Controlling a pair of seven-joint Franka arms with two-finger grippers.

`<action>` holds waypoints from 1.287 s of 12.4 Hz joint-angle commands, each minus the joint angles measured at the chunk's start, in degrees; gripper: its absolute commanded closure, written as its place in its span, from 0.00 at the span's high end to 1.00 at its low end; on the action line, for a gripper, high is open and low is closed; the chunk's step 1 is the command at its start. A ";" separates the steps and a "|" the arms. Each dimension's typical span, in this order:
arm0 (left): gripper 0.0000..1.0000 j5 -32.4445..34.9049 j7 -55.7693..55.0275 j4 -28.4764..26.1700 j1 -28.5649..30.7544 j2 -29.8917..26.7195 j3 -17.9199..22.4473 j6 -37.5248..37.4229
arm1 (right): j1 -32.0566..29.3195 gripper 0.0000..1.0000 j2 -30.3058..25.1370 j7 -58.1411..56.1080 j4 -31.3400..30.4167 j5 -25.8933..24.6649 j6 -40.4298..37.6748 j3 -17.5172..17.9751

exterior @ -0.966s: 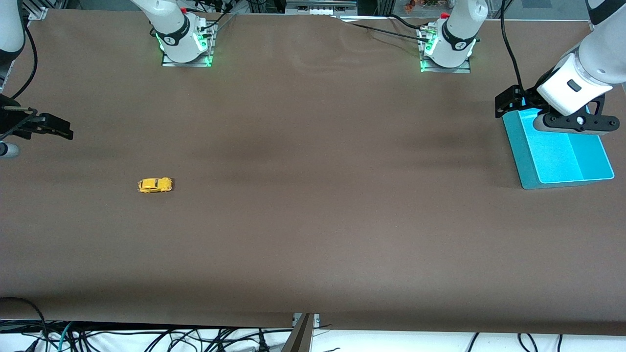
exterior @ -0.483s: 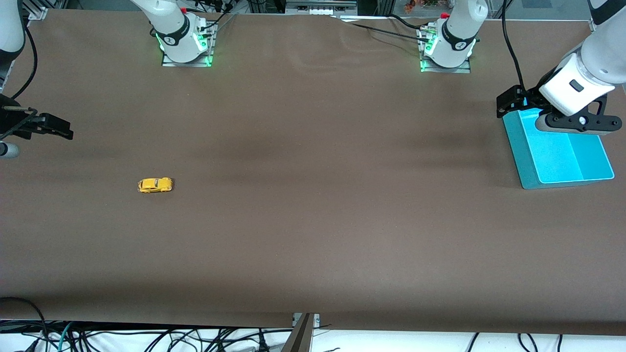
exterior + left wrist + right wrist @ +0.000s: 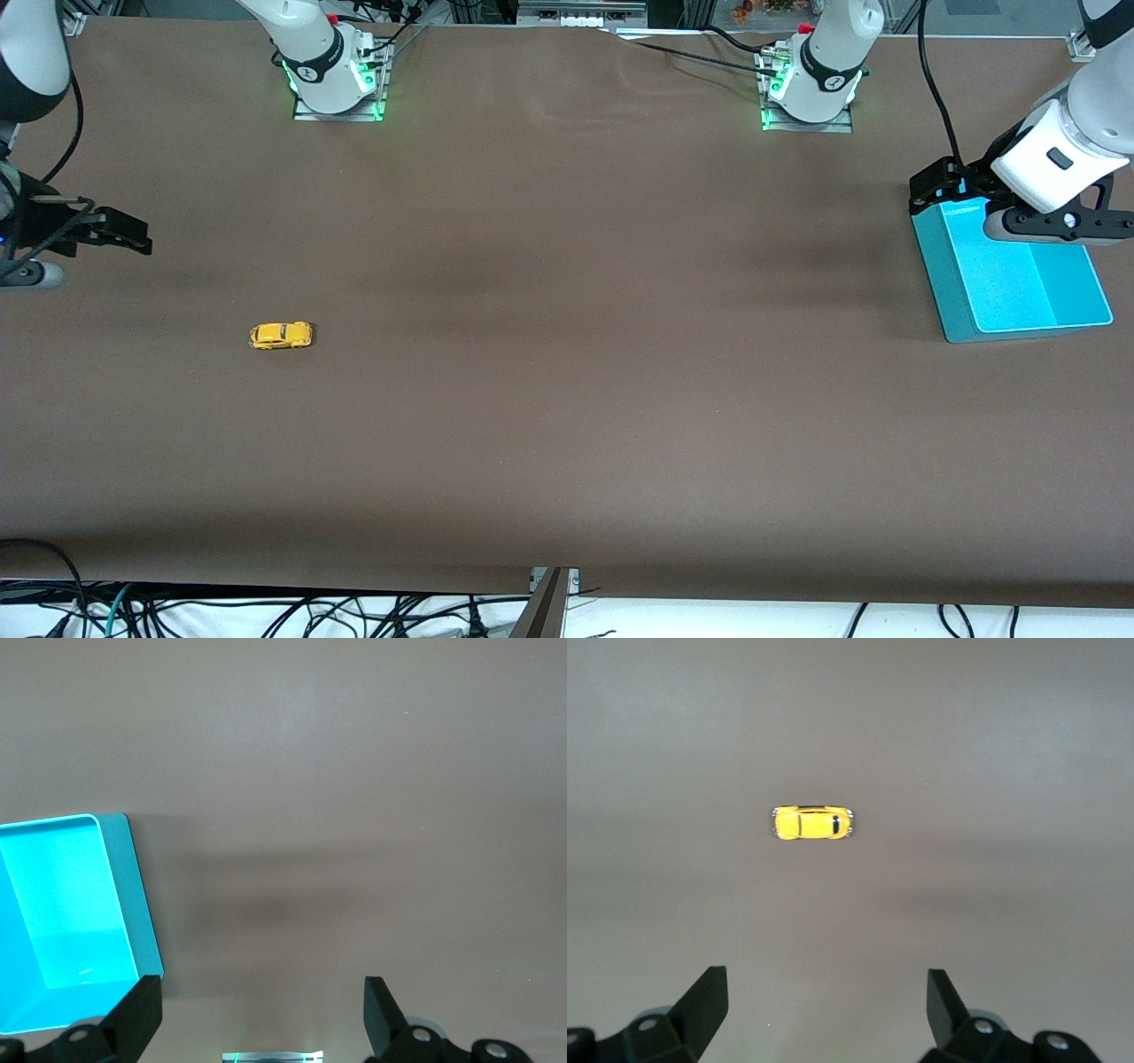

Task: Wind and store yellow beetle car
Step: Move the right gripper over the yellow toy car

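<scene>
While the yellow beetle car [image 3: 281, 335] lay untouched, the wide-open right gripper [image 3: 120, 232] was edged toward it; the left gripper [image 3: 939, 188], equally wide, stayed above the teal bin [image 3: 957, 297].

One yellow beetle car [image 3: 281, 335] is sitting on the desk [image 3: 567, 399]; one teal bin [image 3: 1010, 275] is sitting there too; four arms are showing.

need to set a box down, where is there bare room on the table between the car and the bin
The brown table lies bare from the yellow beetle car to the teal bin. Crowded only at that bin, under the left tool.
</scene>
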 commanded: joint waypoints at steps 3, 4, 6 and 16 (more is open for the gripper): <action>1.00 -0.29 1.14 0.73 0.37 0.14 -0.17 -1.00 | 2.91 0.99 0.88 0.11 0.06 0.16 -3.92 0.10; 1.00 -0.29 1.14 0.73 0.37 0.14 -0.17 -1.00 | 3.61 0.99 0.88 0.11 0.06 0.16 -3.93 0.10; 1.00 -0.29 1.05 0.73 0.37 0.06 -0.17 -1.00 | 4.58 0.99 1.31 0.11 0.06 0.16 -4.11 0.10; 1.00 -0.29 1.05 0.64 0.46 0.06 -0.17 -1.18 | 4.14 0.99 4.74 -34.40 -0.82 -0.37 -4.37 -0.17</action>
